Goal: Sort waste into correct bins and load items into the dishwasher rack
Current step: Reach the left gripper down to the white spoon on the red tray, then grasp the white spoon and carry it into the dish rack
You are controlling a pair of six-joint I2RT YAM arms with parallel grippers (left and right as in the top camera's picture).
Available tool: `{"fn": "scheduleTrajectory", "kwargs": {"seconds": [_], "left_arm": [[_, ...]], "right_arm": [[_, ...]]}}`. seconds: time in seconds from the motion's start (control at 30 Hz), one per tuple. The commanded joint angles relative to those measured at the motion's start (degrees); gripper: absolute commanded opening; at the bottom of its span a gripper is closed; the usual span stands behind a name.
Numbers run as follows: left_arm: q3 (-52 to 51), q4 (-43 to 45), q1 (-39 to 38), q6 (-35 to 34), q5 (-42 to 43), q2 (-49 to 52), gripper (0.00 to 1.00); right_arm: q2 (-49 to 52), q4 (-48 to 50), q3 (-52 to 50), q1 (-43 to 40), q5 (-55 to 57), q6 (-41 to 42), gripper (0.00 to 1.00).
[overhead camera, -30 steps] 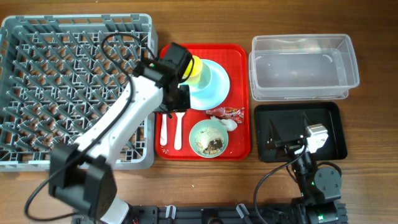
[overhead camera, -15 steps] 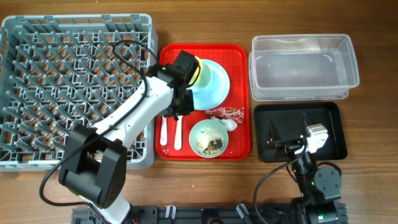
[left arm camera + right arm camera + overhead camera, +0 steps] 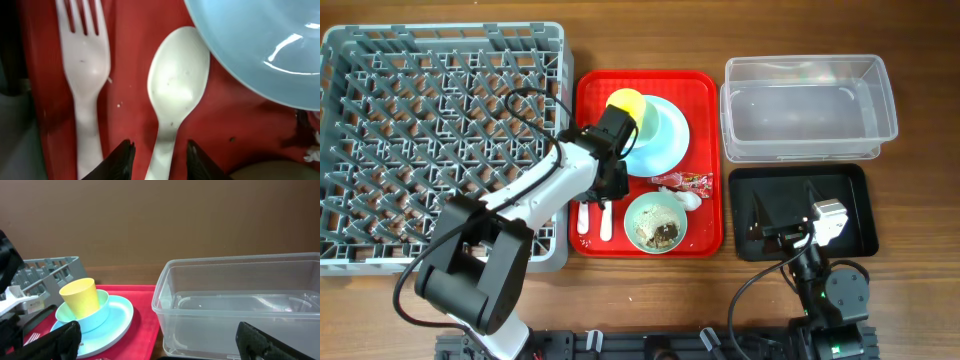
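While poised low by the red tray's (image 3: pixel 130 30) left edge, straddling the spoon's (image 3: pixel 177 85) handle with left gripper (image 3: pixel 160 146) parted, unclamped, just beside the fork (image 3: pixel 85 60); over at the black tray (image 3: pixel 855 195), hanging with right gripper (image 3: pixel 157 330) spread wide.

A large square grey plastic rack (image 3: pixel 420 100) fills the left end of the wooden bench (image 3: pixel 920 220). At mid-bench, a flat red tray (image 3: pixel 705 90) carries a small yellow cup (image 3: pixel 626 102) at the rim of a round light blue plate (image 3: pixel 662 140). The left tool (image 3: pixel 606 188) is low over a white plastic fork (image 3: pixel 584 218) and spoon (image 3: pixel 606 225).
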Motion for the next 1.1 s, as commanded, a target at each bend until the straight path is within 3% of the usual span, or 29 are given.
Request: {"fn": "scheduleTrajectory", "kwargs": {"seconds": [0.0,0.17,0.4,0.57,0.8,1.0,1.07], "left_arm": [[-2.34,1.49,-0.22,-0.63,1.77,0.59,0.35],[-5.03,4.5,-0.22,-0.59,1.77,0.61,0.36],[-5.66,5.95,-0.22,-0.61,1.77,0.61,0.2],[-5.64,6.16,-0.22,-0.61,1.77,0.59,0.04],[-2.01,2.86,0.74,0.09,-3.21,-3.78,0.04],[5.66,-1.86,2.75,11.5,-4.76,-12.63,0.04],[7.08,-2.03,3.74,12.33,-7.65,-15.17,0.04]], "right_arm": [[-0.11,0.15,-0.07,0.07,0.31,-0.44,1.0],[-0.11,0.15,-0.07,0.07,0.31,-0.42,1.0],[-0.11,0.15,-0.07,0.07,0.31,-0.44,1.0],[-0.11,0.15,-0.07,0.07,0.31,-0.42,1.0],[-0.11,0.15,-0.07,0.07,0.31,-0.44,1.0],[-0.11,0.15,-0.07,0.07,0.31,-0.42,1.0],[-0.11,0.15,-0.07,0.07,0.31,-0.46,1.0]]}}
